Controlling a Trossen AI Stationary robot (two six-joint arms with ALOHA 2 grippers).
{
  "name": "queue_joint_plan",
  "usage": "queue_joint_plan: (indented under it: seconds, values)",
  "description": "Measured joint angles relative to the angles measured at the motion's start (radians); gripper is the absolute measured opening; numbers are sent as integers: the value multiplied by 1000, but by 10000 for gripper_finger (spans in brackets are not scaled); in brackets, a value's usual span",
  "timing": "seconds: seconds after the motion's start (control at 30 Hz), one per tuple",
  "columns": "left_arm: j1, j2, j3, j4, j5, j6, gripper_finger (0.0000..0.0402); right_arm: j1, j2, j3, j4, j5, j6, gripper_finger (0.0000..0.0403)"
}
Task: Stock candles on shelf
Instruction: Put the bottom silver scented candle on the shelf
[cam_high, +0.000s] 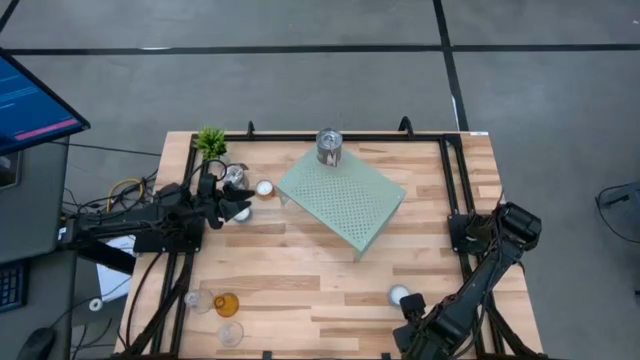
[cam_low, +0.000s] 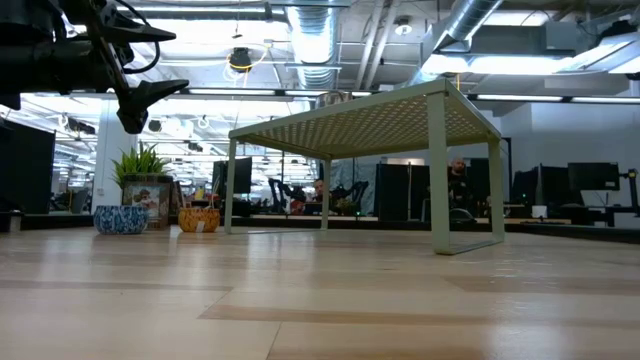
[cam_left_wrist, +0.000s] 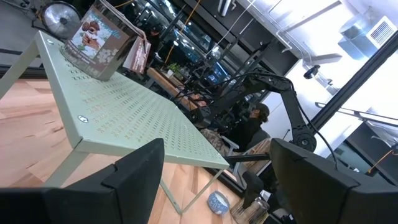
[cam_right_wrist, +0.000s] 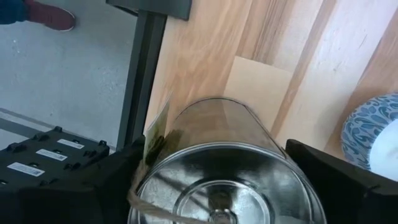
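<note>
Shelf (cam_high: 345, 205): pale mint-green perforated metal sheet on slim legs, set askew on the plank-wood table (cam_high: 300, 280), toward its far edge. One cylindrical silver tin candle (cam_high: 329, 146) with a printed label stands on the shelf's far corner.

Near edge, right part: a second shiny silver tin (cam_right_wrist: 227, 174) sits between the fingers of the right claw (cam_high: 415, 318), jaws wide, contact cannot be told; a candle in a blue-and-white patterned bowl lies just beside.

Near left corner: clear glass holders (cam_high: 198, 300) and one amber glass holder (cam_high: 227, 304).

Left claw (cam_high: 238, 207): open, empty, raised near the far left corner, beside candles in a blue-patterned bowl and an amber bowl.
</note>
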Motion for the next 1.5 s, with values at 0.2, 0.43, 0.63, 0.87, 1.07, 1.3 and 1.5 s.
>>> queue_joint_plan:
  seconds: [0.2, 0.43, 0.63, 0.87, 1.07, 1.3, 1.5]
  values:
    - [0, 0, 0, 1, 0, 0, 294, 1, 0, 0, -1, 0, 0, 344]
    - [0, 0, 0, 2, 0, 0, 294, -3, 0, 0, -4, -2, -15, 336]
    - [0, 0, 0, 3, 0, 0, 294, -16, -12, -1, -28, -3, -28, 337]
    - [0, 0, 0, 5, 0, 0, 294, -33, -26, -1, -31, -1, -50, 340]
    - [0, 0, 0, 6, 0, 0, 294, -53, -77, 0, -45, -3, -68, 332]
    - [0, 0, 0, 6, 0, 0, 294, -103, -163, 1, -114, 1, -85, 344]
    - [0, 0, 0, 10, 0, 0, 294, -172, -245, 1, -177, 1, -136, 331]
